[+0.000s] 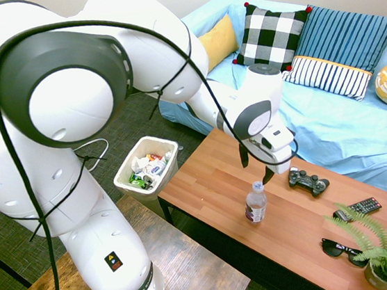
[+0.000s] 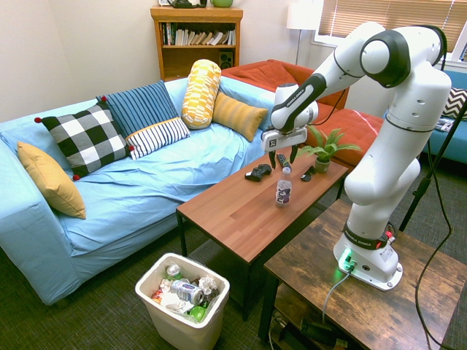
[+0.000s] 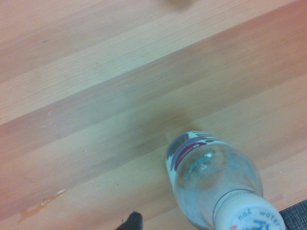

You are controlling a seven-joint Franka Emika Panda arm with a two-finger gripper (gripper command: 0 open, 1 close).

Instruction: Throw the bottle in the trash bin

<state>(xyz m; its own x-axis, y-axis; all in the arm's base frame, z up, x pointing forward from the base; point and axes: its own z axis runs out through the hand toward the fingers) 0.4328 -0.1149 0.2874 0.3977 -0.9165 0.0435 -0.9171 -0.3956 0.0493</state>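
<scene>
You are looking at the bottle (image 1: 255, 203) standing upright on the wooden coffee table (image 1: 213, 192), out on the bare boards partway between the table's two long edges and well clear of its corners. The gripper (image 1: 254, 165) is hanging just above the white cap, pointing straight down with its jaws spread wide and nothing between them. The bottle is looking clear and empty, so you are probably dealing with something very light, with thin walls that dent under pressure and a smooth, slippery skin. The stiffest places are likely the neck just under the cap and the labelled band lower down; squeezing the bare middle is risking a crumple or a pop-out. Being tall and light, it is also apt to tip if one finger touches first. The trash bin (image 1: 148, 168) is sitting on the floor just off the table's short end, already holding wrappers and cans.
</scene>
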